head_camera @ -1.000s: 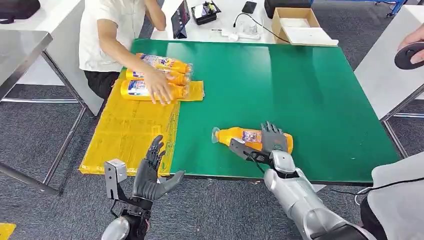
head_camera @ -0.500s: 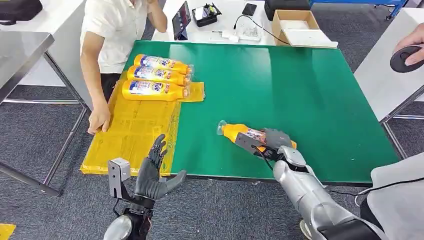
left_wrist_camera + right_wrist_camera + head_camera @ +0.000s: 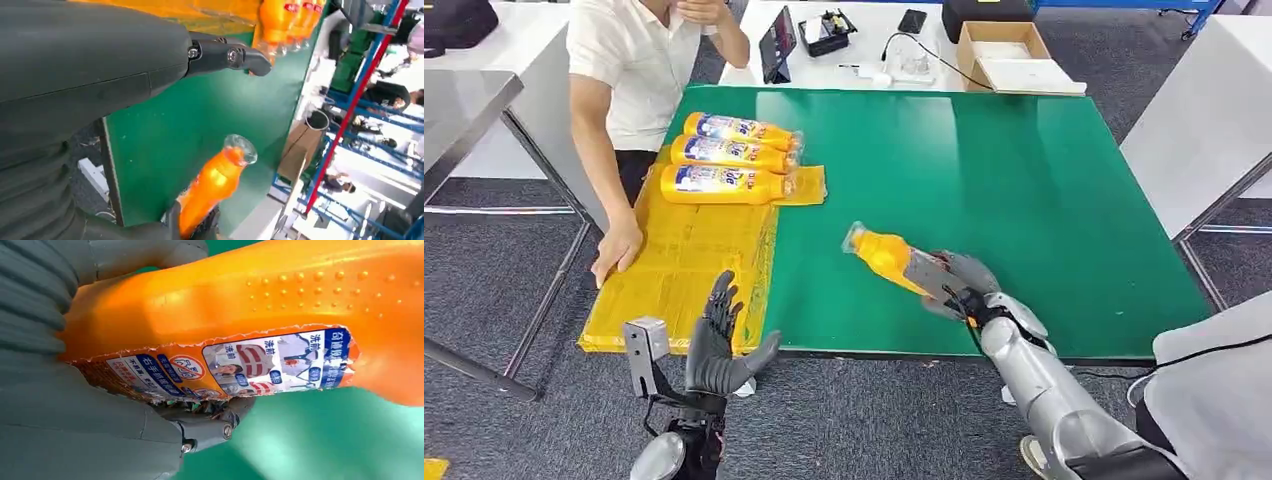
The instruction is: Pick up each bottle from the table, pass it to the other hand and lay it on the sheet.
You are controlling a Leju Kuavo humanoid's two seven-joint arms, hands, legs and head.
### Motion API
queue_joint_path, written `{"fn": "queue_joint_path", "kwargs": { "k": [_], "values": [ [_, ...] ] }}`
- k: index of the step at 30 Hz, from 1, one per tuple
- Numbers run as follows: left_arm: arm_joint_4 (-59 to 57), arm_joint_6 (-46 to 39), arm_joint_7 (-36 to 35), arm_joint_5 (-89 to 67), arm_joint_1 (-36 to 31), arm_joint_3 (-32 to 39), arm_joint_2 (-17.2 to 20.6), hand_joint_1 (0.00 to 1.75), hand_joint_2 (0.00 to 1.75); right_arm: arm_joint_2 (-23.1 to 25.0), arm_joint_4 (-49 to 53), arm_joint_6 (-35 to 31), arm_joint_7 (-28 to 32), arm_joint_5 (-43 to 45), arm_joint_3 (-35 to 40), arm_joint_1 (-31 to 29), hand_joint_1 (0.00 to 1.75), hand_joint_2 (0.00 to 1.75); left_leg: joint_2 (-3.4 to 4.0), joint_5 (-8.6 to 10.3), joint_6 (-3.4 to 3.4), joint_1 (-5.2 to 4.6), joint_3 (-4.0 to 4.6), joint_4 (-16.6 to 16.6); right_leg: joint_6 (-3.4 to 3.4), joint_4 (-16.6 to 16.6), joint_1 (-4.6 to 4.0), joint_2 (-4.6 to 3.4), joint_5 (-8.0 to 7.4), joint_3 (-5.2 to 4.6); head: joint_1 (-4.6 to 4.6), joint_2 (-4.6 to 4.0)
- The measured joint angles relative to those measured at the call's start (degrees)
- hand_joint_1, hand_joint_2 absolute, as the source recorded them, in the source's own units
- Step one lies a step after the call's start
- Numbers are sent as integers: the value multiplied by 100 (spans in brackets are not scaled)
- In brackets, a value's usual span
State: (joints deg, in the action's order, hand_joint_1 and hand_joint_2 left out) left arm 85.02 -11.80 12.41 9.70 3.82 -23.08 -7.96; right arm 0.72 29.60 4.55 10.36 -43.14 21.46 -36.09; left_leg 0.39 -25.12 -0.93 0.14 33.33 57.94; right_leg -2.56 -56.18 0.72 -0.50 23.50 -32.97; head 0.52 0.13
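My right hand (image 3: 959, 283) grips an orange bottle (image 3: 887, 255) by its base near the table's front edge, cap end raised and pointing left. The right wrist view shows the bottle (image 3: 260, 325) with its label pressed against my hand (image 3: 75, 405). My left hand (image 3: 717, 340) is held open above the table's front edge at the left, fingers spread, holding nothing. The left wrist view shows the tilted bottle (image 3: 212, 182) beyond my left hand (image 3: 90, 65). Three orange bottles (image 3: 724, 157) lie side by side on the yellow sheet (image 3: 679, 265) at the table's left.
A person in a white shirt (image 3: 629, 60) stands at the left with a hand (image 3: 616, 245) resting on the sheet. The green table (image 3: 1024, 170) has open room on the right. A white table (image 3: 894, 35) behind carries a cardboard box (image 3: 999, 45) and small devices.
My right hand turned the bottle it already held, cap end tilting up. The person withdrew the hand from the three bottles to the sheet's edge. The camera shifted slightly.
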Motion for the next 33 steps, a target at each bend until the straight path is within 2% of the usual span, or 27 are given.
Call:
{"fn": "queue_joint_path", "kwargs": {
  "k": [9,13,15,19,23,33],
  "values": [
    [-2,-17,0,46,19,0,0,0,175,22,299,24,-2,83,0,172,175,175,-1,5,1,10,3,0,1,-2,-7,1,0,2,-2,0],
    [-2,-81,-83,214,48,0,4,0,175,37,543,169,497,694,9,306,175,175,-1,4,0,9,10,0,1,-2,-7,1,0,-1,-7,0],
    [0,-150,-44,323,124,-11,18,0,175,81,1106,304,699,1312,96,622,175,175,-1,4,0,9,22,0,0,-3,-7,1,0,-13,0,0],
    [57,-132,126,479,239,-50,37,0,175,153,2394,39,597,1915,497,1242,175,175,-29,13,3,11,74,0,0,-8,-7,15,1,-58,0,0],
    [140,140,175,446,223,-256,72,0,175,214,2970,-193,691,1954,949,1444,175,175,-32,17,6,11,97,0,0,-10,-7,20,1,-78,0,0],
    [144,72,116,387,182,-463,79,0,175,476,3075,-479,975,1840,1663,1766,175,175,-38,17,6,9,123,0,-1,-9,-4,24,2,-101,-2,0]
  ]
}}
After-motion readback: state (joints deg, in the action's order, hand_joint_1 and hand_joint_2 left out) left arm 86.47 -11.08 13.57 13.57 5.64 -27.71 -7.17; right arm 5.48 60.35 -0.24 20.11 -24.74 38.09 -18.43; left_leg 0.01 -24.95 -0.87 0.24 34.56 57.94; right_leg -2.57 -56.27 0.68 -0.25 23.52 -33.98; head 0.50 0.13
